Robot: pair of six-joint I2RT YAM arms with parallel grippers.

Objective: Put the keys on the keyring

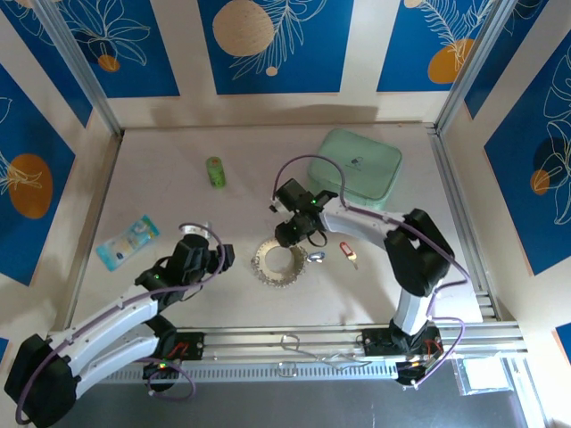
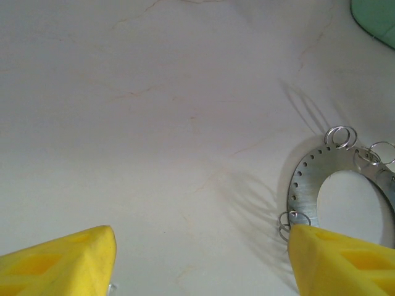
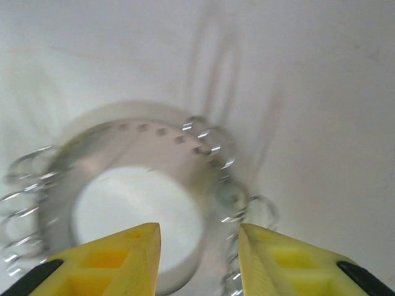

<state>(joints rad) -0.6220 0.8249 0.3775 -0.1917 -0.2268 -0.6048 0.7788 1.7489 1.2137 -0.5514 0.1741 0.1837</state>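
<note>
The keyring, a flat metal ring fringed with small wire loops, lies on the table in front of both arms. Two keys lie just right of it: one with a bluish tag and one with a red tag. My right gripper hovers over the ring's far edge. In the right wrist view it is open, and the blurred keyring lies below with its fringed band across the gap. My left gripper is open over bare table, its right finger beside the keyring's edge.
A small green cylinder stands at the back. A mint-green case lies at the back right, and a blue packet lies at the left. Metal rails run along the table's near edge.
</note>
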